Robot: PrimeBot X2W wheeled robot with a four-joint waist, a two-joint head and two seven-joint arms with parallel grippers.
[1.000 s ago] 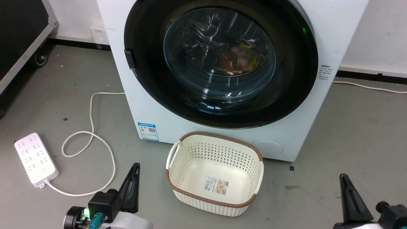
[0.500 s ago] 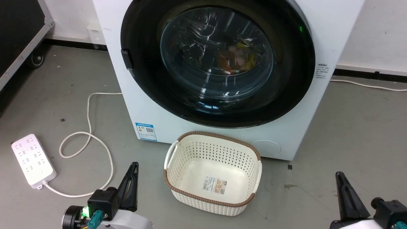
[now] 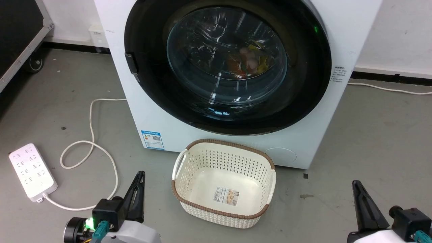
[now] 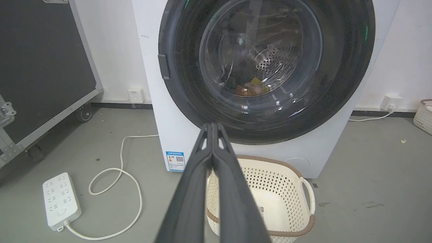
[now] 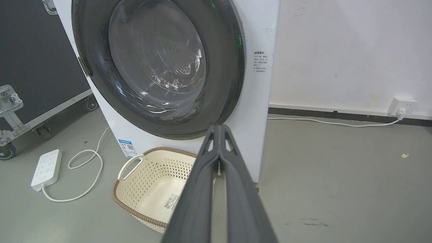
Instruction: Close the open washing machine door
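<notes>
Machine: boxy white washing machine [image 3: 158, 118] with smooth panels, standing on the grey floor [image 3: 378, 135].
Door: round washing machine door [image 3: 226, 64], a glossy black plastic rim around a bulging clear glass bowl, lying flat against the machine's front.
Left gripper [image 4: 212, 128]: long dark fingers pressed together, holding nothing.
Right gripper [image 5: 219, 130]: fingers pressed together, empty.
Basket [image 3: 222, 145]: cream perforated plastic with a brown woven-look rim, just before the machine.
</notes>
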